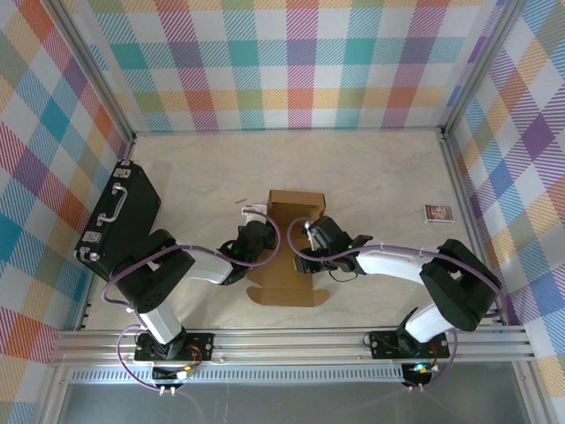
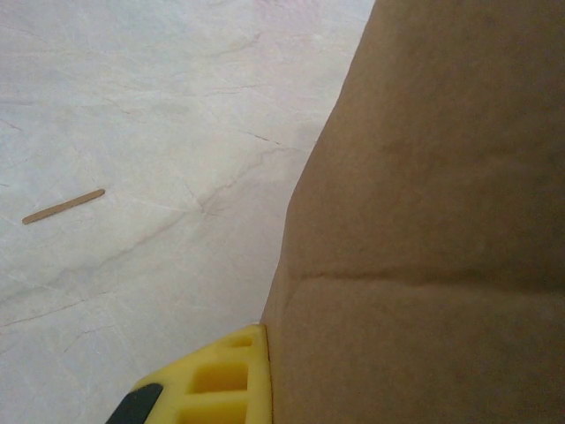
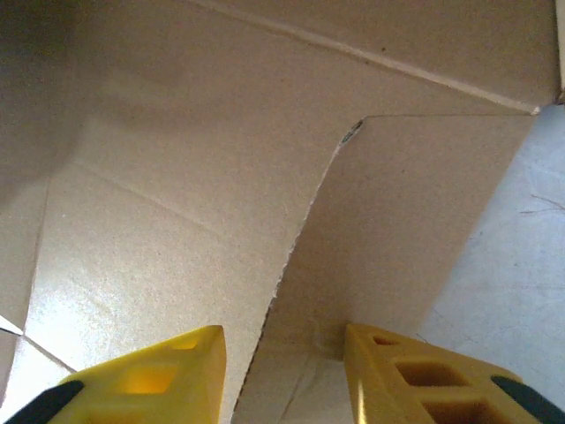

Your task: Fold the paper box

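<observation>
With the paper box at the middle of the counter, my left tool closed against its wall and my right tool apart astride a flap, unsupported walls can spring flat.

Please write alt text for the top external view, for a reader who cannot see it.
A partly folded plain brown corrugated cardboard box lies at centre, the left gripper at its left side, the right gripper at its right. A black hard case lies far left.
</observation>
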